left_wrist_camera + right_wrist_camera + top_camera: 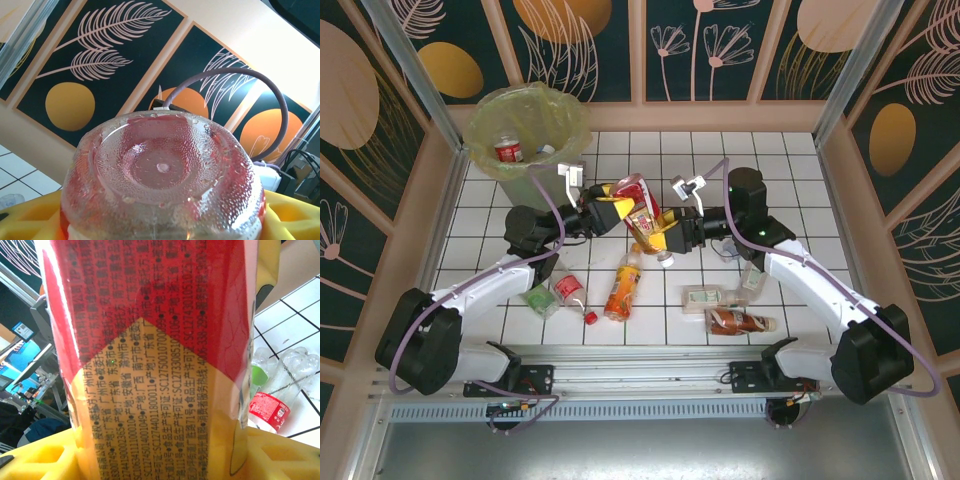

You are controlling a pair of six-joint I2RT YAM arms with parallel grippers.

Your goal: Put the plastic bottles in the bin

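Below, scattered bottles [623, 288] on tiled table [770, 170].

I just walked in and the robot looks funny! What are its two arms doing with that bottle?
The robot is tidying rubbish into the bin. The right hand grips a red and yellow bottle above the tiled table. The left hand has its fingers on either side of that bottle's bottom end, but I cannot tell if it is squeezing. One red-labelled bottle lies in the bin. An orange bottle and others wait on the table.
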